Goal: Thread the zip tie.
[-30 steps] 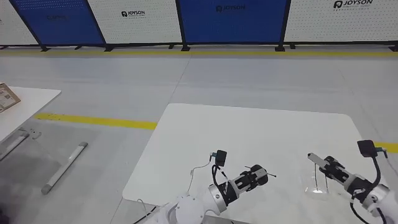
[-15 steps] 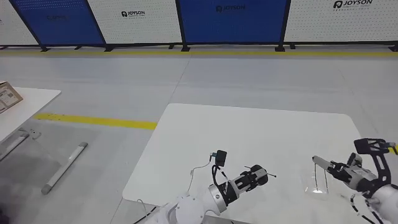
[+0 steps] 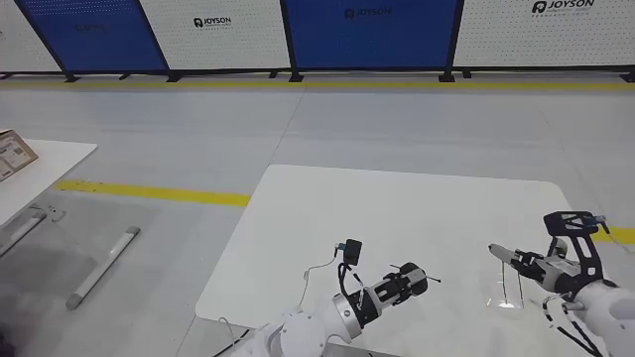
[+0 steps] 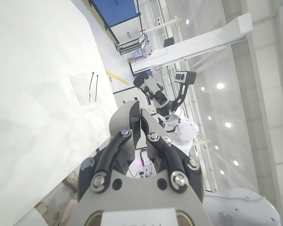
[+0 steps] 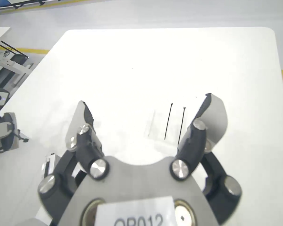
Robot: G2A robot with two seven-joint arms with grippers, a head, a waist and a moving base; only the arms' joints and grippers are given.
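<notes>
Two thin black plastic zip ties (image 5: 168, 121) lie side by side, parallel and apart, on a clear, flat plastic sheet (image 5: 153, 123). With the top view as the dial, they sit toward 4 o'clock on the white rectangular table (image 5: 155, 59). Each tie's small square head points away from the robot and its tail toward it.

The ties are judged to be very light, springy along their length, and smooth enough to skate on the clear sheet. Lying flat, they give little edge to catch. A grip across the strap near the head is judged best, since it leaves the tail free for feeding.

The right gripper (image 5: 146, 102) is held well above the table with its jaws spread wide. Both fingers are well clear of the loose ties.

Near the table's middle, a little toward 6 o'clock, the left gripper (image 4: 139, 112) is closed down narrow. A third thin black strip (image 3: 431, 278), apparently another zip tie, is pinched crosswise in it, both ends sticking out. The two grippers are well apart.
</notes>
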